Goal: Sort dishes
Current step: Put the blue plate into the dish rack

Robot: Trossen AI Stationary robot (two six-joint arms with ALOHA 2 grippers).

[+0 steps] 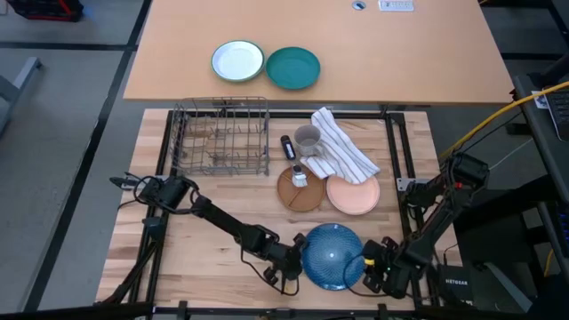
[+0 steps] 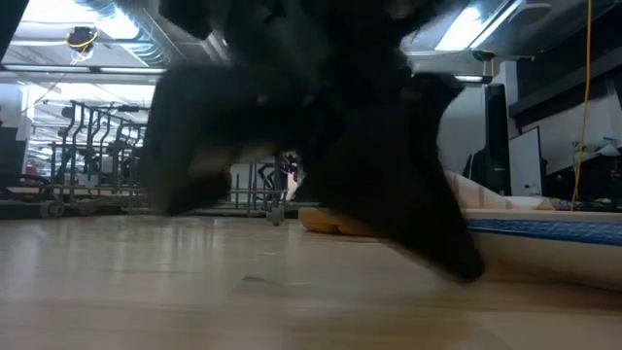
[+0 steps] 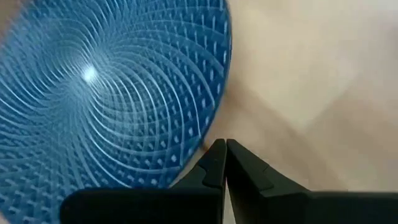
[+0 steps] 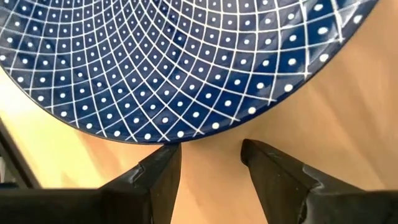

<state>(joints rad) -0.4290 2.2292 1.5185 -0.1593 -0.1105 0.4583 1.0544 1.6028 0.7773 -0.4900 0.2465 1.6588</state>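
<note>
A: So, where's the round dark blue dotted plate [image 1: 332, 256]?

B: Flat on the desk's near edge, between closed left hand [image 1: 294, 258] and open right hand [image 1: 372, 267].

A: Risk?

B: Probably a shallow bite; the rim slips out.

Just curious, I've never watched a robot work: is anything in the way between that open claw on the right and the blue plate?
Nothing visible. The right gripper stands open just short of the dark blue dotted plate, with only bare wooden table between its fingers and the rim.
</note>
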